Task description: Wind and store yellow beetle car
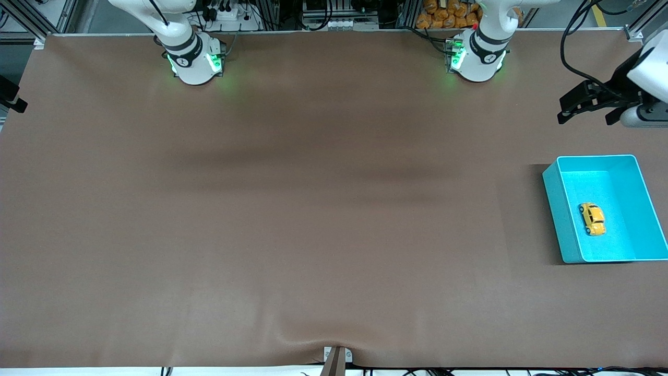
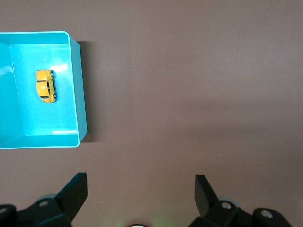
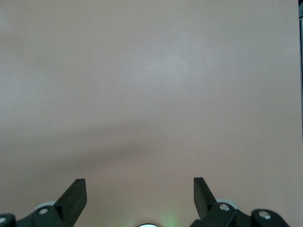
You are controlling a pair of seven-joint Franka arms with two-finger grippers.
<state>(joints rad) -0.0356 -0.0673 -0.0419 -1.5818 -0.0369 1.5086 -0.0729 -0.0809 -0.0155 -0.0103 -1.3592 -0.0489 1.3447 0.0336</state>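
The yellow beetle car (image 1: pixel 592 219) lies on the floor of the turquoise bin (image 1: pixel 557 209) at the left arm's end of the table. It also shows in the left wrist view (image 2: pixel 46 85), inside the bin (image 2: pixel 78 85). My left gripper (image 1: pixel 587 112) is open and empty, up in the air over bare table beside the bin on the side toward the robot bases; its own view shows it wide apart (image 2: pixel 140 179). My right gripper (image 3: pixel 139 182) is open and empty over bare brown table; only its tip shows at the left edge of the front view.
The brown table cover (image 1: pixel 313 209) has a wrinkle at its near edge by a small clamp (image 1: pixel 337 359). The two arm bases (image 1: pixel 195 60) stand along the back edge. Cables and orange items (image 1: pixel 449 15) lie off the table past the bases.
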